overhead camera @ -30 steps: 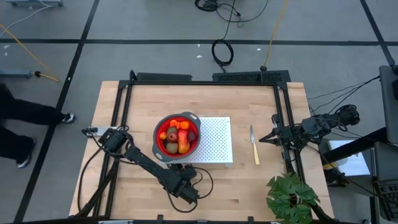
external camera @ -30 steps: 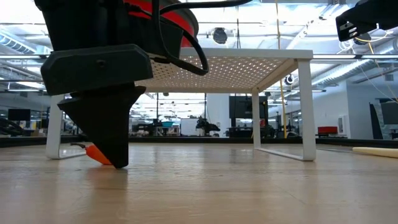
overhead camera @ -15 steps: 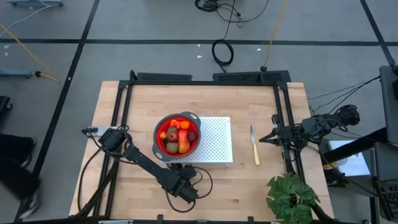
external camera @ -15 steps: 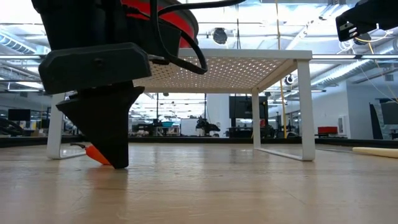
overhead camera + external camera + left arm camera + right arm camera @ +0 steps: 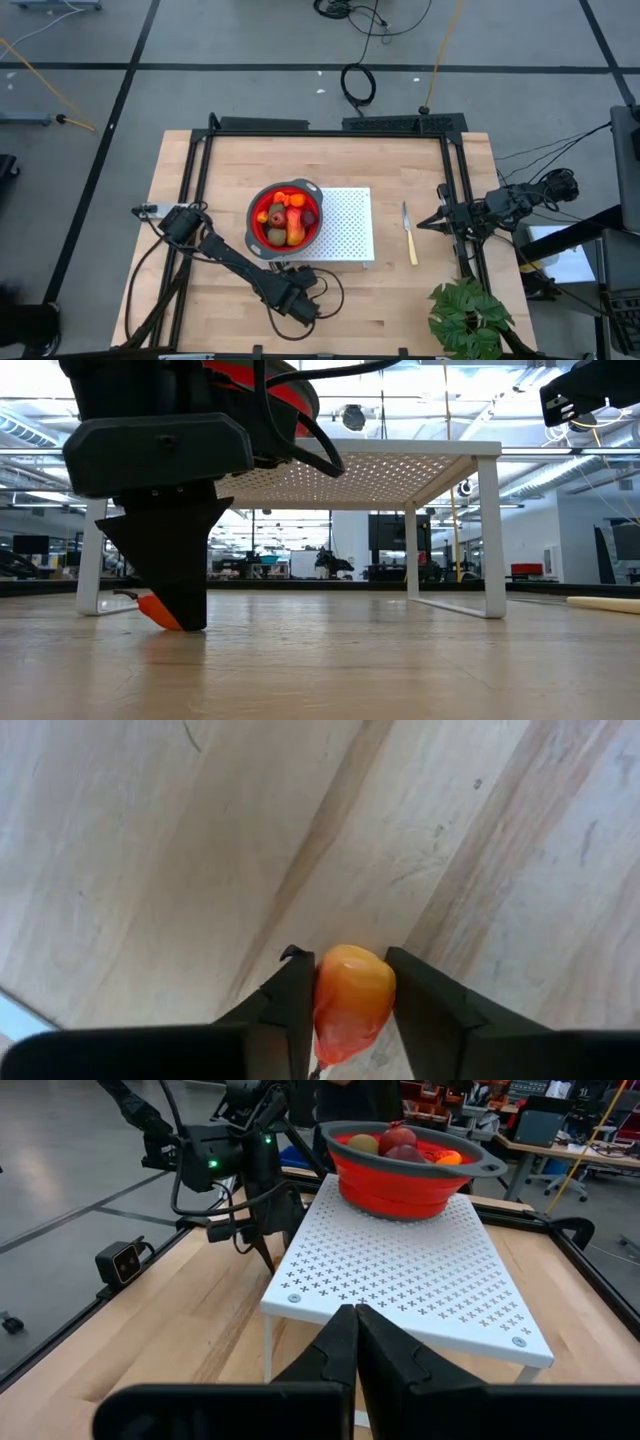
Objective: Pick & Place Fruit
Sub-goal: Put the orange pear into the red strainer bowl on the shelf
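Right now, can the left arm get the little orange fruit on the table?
Probably yes. The left gripper already has its fingers on either side of the orange fruit on the table, nothing between them.

Table: light wooden top (image 5: 210, 190) with a black frame along its edges.
Rack: white perforated shelf (image 5: 346, 222) on legs, near the table's middle.
Bowl: red with a grey rim (image 5: 256, 205), standing on the rack's left end.
Knife: yellow handle (image 5: 409, 241), flat on the table right of the rack.
Plant: green and leafy (image 5: 464, 318), at the table's near right corner.
Cable: dark coil (image 5: 357, 84) on the floor beyond the table.
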You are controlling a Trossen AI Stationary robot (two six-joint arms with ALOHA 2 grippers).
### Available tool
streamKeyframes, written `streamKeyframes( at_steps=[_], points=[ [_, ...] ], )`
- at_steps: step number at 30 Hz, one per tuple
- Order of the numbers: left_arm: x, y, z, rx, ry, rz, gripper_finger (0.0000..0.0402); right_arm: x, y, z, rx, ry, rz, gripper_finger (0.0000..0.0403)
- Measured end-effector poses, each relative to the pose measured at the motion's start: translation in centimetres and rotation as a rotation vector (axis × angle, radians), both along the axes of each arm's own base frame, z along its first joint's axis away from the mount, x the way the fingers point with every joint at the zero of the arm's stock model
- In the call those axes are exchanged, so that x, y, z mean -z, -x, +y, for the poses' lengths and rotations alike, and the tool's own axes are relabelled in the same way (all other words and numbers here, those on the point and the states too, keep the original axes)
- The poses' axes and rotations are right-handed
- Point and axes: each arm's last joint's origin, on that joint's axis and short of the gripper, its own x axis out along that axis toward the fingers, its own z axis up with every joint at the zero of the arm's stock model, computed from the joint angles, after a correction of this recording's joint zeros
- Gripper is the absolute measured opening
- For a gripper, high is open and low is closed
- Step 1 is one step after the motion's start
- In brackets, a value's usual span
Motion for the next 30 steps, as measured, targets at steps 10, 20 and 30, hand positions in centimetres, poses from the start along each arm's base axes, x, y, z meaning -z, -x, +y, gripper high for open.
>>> streamKeyframes(
  at_steps=[10, 20, 30],
  points=[
    [-1.1, -0.9, -0.6, -0.010, 0.043, -0.035, 0.0089, 0.0, 0.0, 0.0, 0.000, 0.000, 0.000, 0.0000],
    [-1.6, -2.1, -1.8, -0.022, 0.201, -0.130, 0.0088, 0.0, 0.0, 0.0, -0.001, 0.000, 0.000, 0.0000],
    [-4.7, -3.1, -3.0, 0.004, 0.344, -0.343, 0.0088, 0.0, 0.0, 0.0, -0.001, 0.000, 0.000, 0.0000]
  ],
)
